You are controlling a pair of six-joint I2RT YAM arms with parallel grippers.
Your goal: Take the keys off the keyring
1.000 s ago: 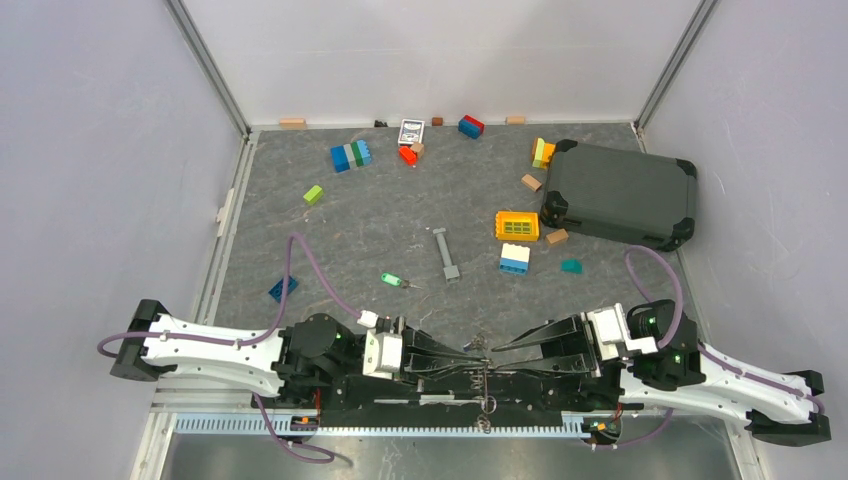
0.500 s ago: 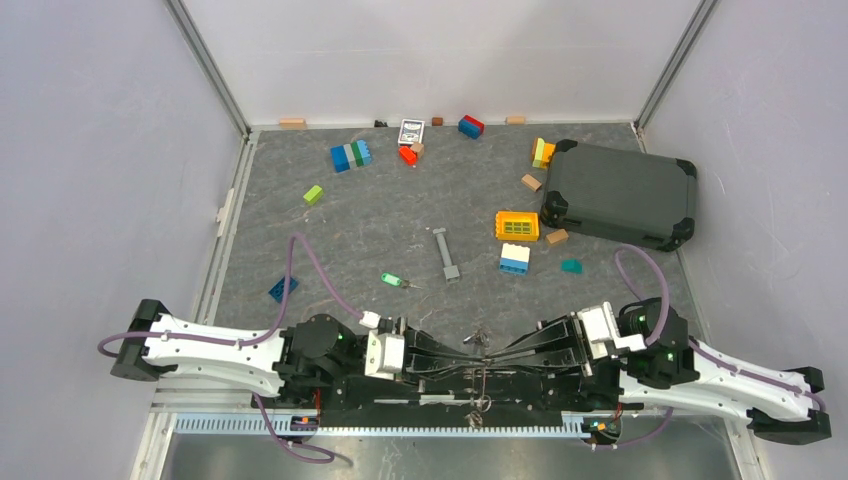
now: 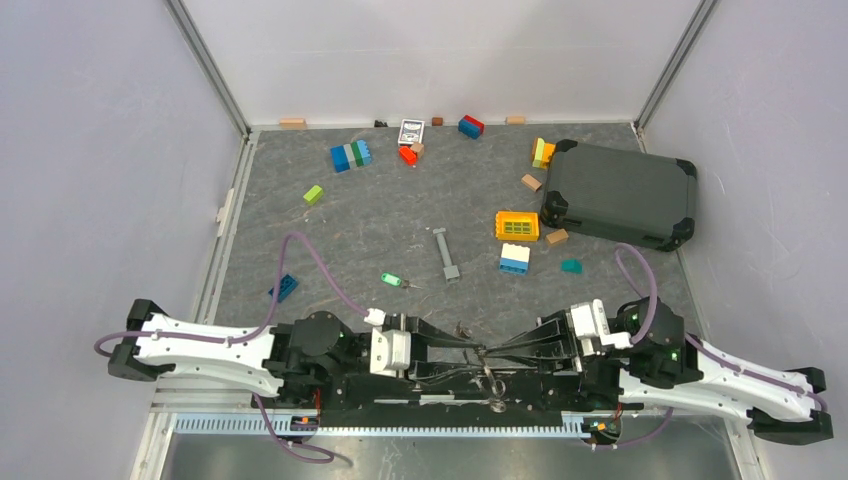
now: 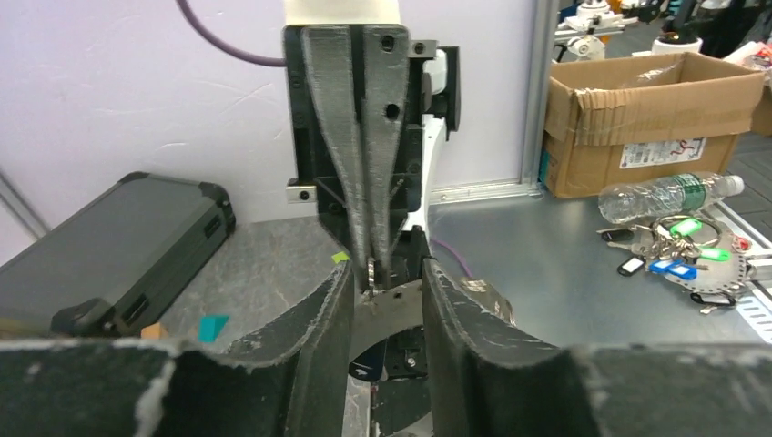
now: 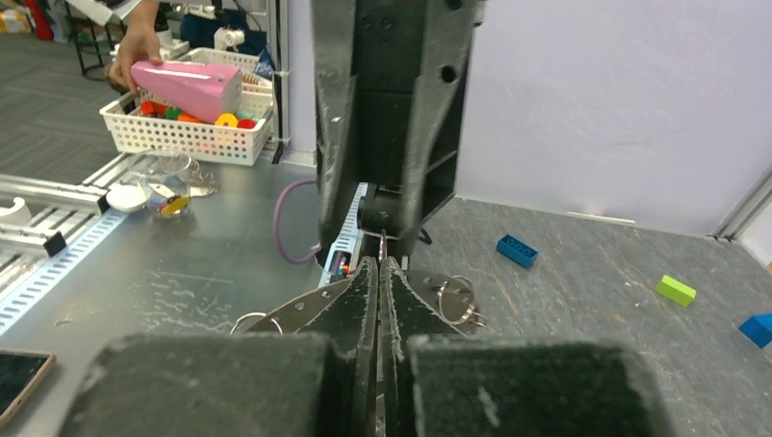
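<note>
Keyring [image 5: 453, 300] hangs at the table's [image 3: 350, 230] near edge. My right claw [image 5: 380, 264] clenches a thin silver key [image 4: 391, 298], and my left claw [image 4: 387, 275] stands parted around it. Next, I judge: work it off the coil.

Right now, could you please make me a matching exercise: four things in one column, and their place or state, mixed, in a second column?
1. left gripper
2. right gripper
3. green-headed key
4. dark case

A. at the far right
B. fingers shut
C. fingers apart
D. lying left of the grey bar

Pairs: 1-C, 2-B, 3-D, 4-A
</note>
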